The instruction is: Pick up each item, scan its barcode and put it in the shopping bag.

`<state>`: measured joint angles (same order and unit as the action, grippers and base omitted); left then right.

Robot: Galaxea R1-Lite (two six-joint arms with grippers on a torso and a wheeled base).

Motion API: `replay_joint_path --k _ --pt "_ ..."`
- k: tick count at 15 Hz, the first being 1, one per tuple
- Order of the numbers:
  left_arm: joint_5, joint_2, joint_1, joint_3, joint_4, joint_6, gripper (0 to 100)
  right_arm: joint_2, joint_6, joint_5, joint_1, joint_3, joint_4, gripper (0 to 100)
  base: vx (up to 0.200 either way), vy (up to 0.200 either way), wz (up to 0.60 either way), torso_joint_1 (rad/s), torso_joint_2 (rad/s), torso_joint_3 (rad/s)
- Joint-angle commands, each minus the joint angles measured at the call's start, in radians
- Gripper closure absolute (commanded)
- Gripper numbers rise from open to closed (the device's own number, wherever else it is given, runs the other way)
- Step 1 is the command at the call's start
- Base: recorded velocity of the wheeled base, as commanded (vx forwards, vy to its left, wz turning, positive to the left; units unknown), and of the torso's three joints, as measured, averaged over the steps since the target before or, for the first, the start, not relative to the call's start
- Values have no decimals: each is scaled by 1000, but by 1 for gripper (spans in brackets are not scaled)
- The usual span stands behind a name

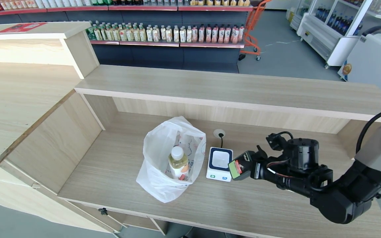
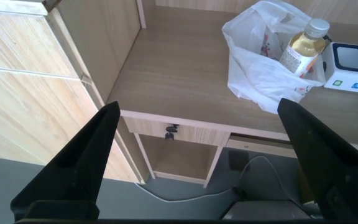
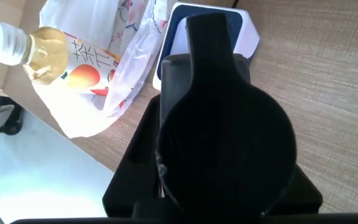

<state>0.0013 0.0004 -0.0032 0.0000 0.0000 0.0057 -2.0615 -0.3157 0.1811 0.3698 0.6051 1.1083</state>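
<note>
On the wooden counter point(image 1: 117, 178), take the small white scanner point(image 1: 219, 164) point(image 2: 350, 66) point(image 3: 244, 37) as your marker; it sits flat with its dark window facing up. Behind it a raised ledge point(image 1: 210, 86) runs the width of the counter. Beyond that, well apart, stands a store shelf of drink bottles point(image 1: 164, 33).

Just left of the scanner, almost touching it, is the white shopping bag point(image 1: 159, 158) point(image 2: 260, 68) point(image 3: 135, 56), with its mouth open upward. A bottle point(image 1: 178, 163) point(image 2: 303, 45) point(image 3: 48, 56) of pale yellow drink stands upright in it, white cap on top. The bag's crumpled rim leans toward the scanner's left side. Right behind the scanner a round cable hole point(image 1: 219, 133) is set in the counter, and a dark cord runs from it to the scanner.

Just right of the scanner, your right gripper point(image 1: 243, 165) is clamped on a small green and red pack point(image 1: 234, 169). The pack is held above the counter at the scanner's right edge. It is tilted, with its green-edged face turned partly up and toward the scanner. Its length runs back between the fingers, so you cannot see its far end.

Your left gripper point(image 2: 199, 106) is well apart from the scanner, on the far side of the bag. It sits off the counter's front edge above a drawer front, with its fingers point(image 2: 79, 168) spread wide and nothing between them.
</note>
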Motion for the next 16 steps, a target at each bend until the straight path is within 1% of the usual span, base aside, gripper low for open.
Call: replay_joint_path --k 1,8,12,16 --pt "0 0 0 -2 0 0 0 -68 0 -6 18 56 2 100 0 0 0 0 0 0" --pt "0 0 0 0 0 0 0 -197 -9 -6 37 240 -1 100 0 0 0 0 0 0" --pt "0 0 0 0 0 0 0 -239 -11 -6 47 280 -4 100 0 0 0 0 0 0" --pt "0 0 0 0 0 0 0 -247 -51 -15 55 297 4 100 0 0 0 0 0 0"
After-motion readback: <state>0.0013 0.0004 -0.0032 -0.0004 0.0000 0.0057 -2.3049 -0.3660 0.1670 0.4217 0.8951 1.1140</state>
